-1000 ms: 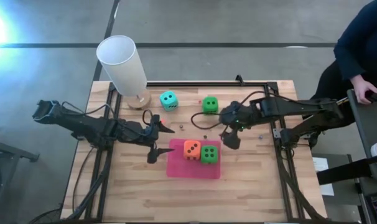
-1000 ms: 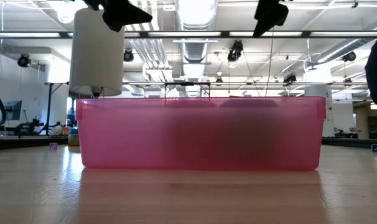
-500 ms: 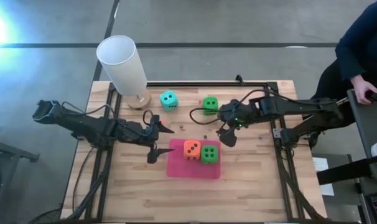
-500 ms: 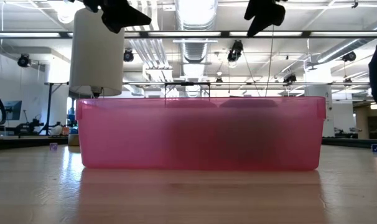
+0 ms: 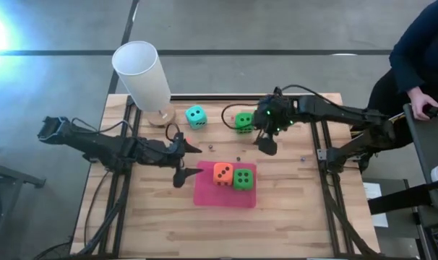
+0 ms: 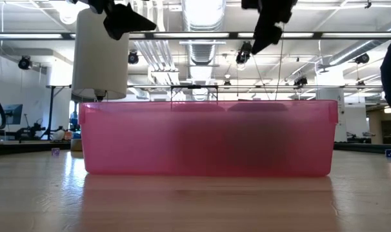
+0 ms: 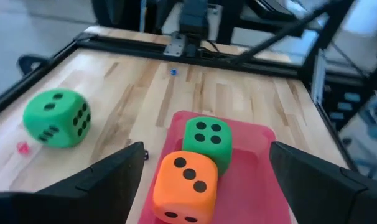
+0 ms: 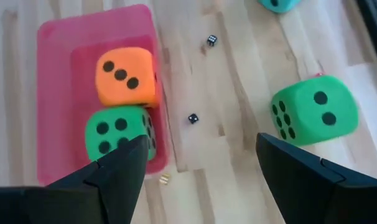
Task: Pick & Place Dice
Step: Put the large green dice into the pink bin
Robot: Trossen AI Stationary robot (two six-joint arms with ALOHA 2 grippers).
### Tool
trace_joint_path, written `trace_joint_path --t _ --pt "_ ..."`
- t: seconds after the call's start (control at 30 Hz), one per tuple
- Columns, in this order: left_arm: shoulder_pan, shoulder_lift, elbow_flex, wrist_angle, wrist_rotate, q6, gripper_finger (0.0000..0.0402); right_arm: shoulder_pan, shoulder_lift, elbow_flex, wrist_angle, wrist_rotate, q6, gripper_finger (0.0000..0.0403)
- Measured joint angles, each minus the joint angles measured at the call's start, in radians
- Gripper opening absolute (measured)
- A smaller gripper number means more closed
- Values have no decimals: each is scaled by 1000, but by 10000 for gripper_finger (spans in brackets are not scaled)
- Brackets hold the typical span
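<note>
Orange and green sit side by side in your pink tray (image 5: 204, 193): the orange die (image 5: 222, 172) on the left-arm side, a green die (image 5: 242, 178) touching it on the right-arm side. In the low view the tray's translucent wall hides both.

Your second green die (image 5: 243, 121) lies loose on the wooden worktop (image 5: 291, 209) toward the far edge, and the teal die (image 5: 196, 115) lies well to its left, near the base of the white lamp (image 5: 143, 76). A few tiny dark dice (image 8: 193, 118) are scattered on the wood between the tray and the loose green die.

Your right gripper (image 5: 265, 136) hangs above the worktop just beside that loose green die, its fingers (image 8: 313, 171) spread apart and holding nothing. Your left gripper (image 5: 184, 162) hovers at the tray's left edge, fingers (image 7: 107, 177) also wide apart and empty, pointing toward the two dice in the tray.

A person in dark clothing (image 5: 418, 50) sits beyond the worktop's right side.
</note>
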Motion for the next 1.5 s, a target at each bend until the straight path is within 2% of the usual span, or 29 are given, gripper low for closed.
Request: trace_joint_path --t 0.2,0.33,0.4,0.63,1.0,1.3,1.5 --pt "39 0 0 4 -62 -93 347 -133 47 -42 63 -25 -295 292" --pt "94 0 0 8 -221 -161 347 -231 104 -44 95 -124 -400 292" --pt "125 0 0 7 -269 -158 348 -272 129 -44 113 -153 -426 292" --pt "236 0 0 7 -275 -114 353 -342 188 -44 122 -162 -506 292" --pt "282 0 0 6 -274 -104 348 -342 209 -36 137 -163 -493 292" --pt "282 0 0 3 -273 -107 350 -342 209 -36 141 -162 -339 296" --pt "282 0 0 1 -274 -107 346 -342 209 -36 159 -162 -393 305"
